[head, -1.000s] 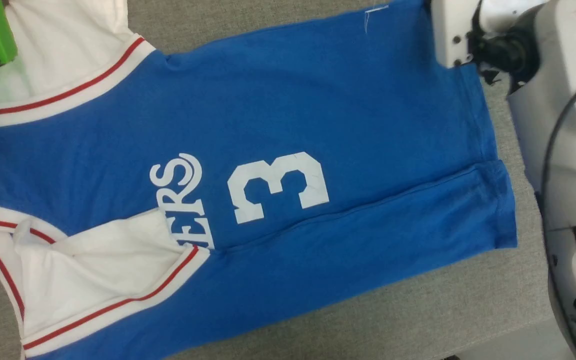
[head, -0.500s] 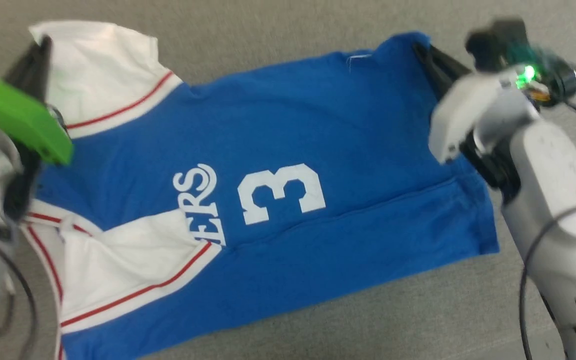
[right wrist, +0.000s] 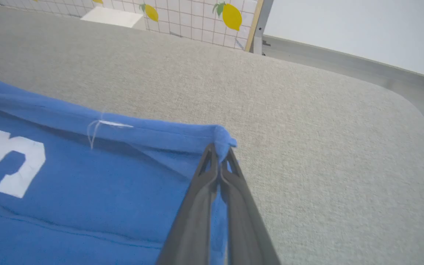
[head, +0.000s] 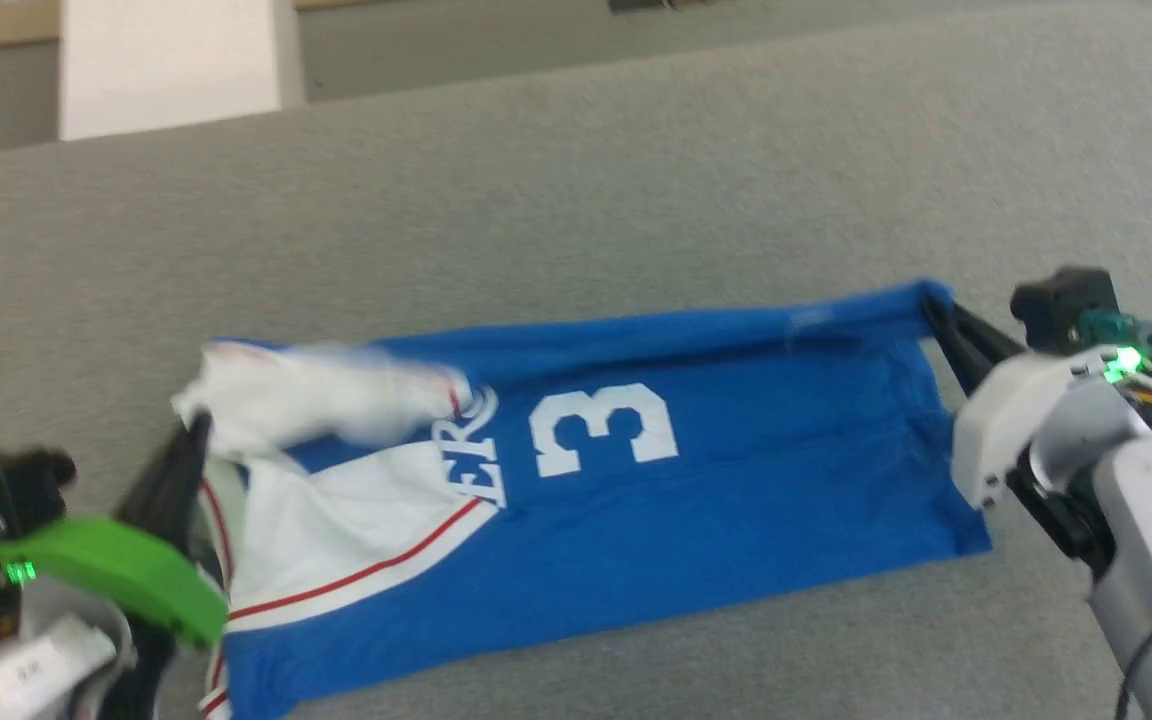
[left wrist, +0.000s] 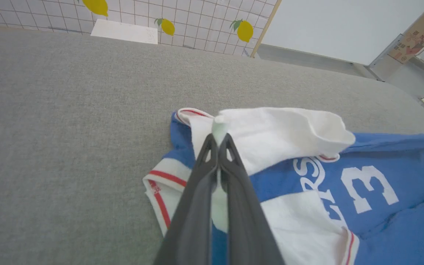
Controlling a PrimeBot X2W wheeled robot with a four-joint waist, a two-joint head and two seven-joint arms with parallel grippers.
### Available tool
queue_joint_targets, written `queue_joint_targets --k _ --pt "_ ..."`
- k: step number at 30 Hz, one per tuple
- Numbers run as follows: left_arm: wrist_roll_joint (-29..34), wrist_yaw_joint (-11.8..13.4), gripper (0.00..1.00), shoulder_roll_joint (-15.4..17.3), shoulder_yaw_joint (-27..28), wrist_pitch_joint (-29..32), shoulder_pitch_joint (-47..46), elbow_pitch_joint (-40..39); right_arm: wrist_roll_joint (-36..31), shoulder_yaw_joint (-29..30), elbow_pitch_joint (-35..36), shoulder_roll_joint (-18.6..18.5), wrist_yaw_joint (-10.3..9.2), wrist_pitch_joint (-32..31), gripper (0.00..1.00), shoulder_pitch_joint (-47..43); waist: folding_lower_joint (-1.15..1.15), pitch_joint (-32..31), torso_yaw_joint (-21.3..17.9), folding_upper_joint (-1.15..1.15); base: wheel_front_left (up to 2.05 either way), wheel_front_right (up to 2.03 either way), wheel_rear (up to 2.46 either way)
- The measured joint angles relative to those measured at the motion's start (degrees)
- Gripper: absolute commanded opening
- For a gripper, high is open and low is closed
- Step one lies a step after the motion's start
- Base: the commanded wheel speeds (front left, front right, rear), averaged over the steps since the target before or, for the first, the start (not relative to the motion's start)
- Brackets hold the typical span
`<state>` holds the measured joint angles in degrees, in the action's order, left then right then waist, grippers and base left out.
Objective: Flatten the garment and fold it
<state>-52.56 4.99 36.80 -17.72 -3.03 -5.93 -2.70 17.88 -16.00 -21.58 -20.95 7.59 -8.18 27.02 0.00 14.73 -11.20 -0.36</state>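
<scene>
The garment [head: 736,480] is a bright blue jersey with a white 3, white letters and red-striped white trim, lying on the grey table [head: 576,200]. My left gripper [head: 198,425] is shut on its white shoulder panel, lifted and folded over toward the letters; in the left wrist view the left gripper [left wrist: 219,137] pinches that white cloth [left wrist: 278,132]. My right gripper [head: 934,303] is shut on the far blue hem corner, raised off the table. In the right wrist view the right gripper [right wrist: 220,147] clamps that bunched blue corner of the garment [right wrist: 87,184].
The grey padded table stretches beyond the jersey to its far edge. A white block [head: 171,60] stands behind the table at upper left. A tiled wall with lemon prints [left wrist: 168,25] lies beyond. The table's rounded corner [right wrist: 410,106] is to the right.
The head camera has tilted up and back, showing more table. Both grippers have lifted the jersey's far edge toward me; the white shoulder now folds over the letters.
</scene>
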Motion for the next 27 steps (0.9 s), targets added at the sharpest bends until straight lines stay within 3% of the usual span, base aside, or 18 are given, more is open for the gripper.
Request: queue_joint_targets --k 10,17,24,25,26,27 --pt "-4.5 -0.2 0.00 -1.2 -4.1 4.8 9.9 -1.9 -0.2 -2.2 -0.7 -4.3 0.00 -9.9 0.00 -4.9 0.00 -2.4 5.5 0.00 0.00 0.00 0.00" --pt "-5.2 -2.0 0.00 -3.8 -9.3 8.8 8.7 1.9 -0.1 -4.3 -2.5 -5.2 -0.01 -20.7 0.00 -3.7 0.00 -0.2 7.5 0.00 0.00 0.00 0.00" --pt "-4.8 -2.4 0.00 -4.1 -10.8 10.7 6.8 3.6 0.6 -3.5 -2.3 -4.9 -0.01 -23.9 0.00 -2.8 0.00 0.3 7.9 0.00 0.00 0.00 0.00" --pt "-4.8 -2.4 0.00 -4.5 -10.7 10.4 6.8 3.8 0.9 -3.0 -2.2 -4.8 -0.01 -24.0 0.25 -2.9 0.00 0.0 7.9 0.00 0.00 0.00 0.00" --pt "-4.8 -2.4 0.60 -4.9 -10.7 10.0 6.7 3.9 1.2 -2.5 -2.0 -4.6 -0.01 -23.8 0.85 -3.4 0.00 -0.3 8.0 0.00 0.00 0.00 0.00" --pt "-4.8 -2.4 1.00 -5.4 -10.7 9.6 6.8 3.8 1.6 -1.7 -1.5 -4.4 -0.02 -23.8 1.00 -4.1 0.00 -0.7 8.0 0.00 0.00 0.00 0.00"
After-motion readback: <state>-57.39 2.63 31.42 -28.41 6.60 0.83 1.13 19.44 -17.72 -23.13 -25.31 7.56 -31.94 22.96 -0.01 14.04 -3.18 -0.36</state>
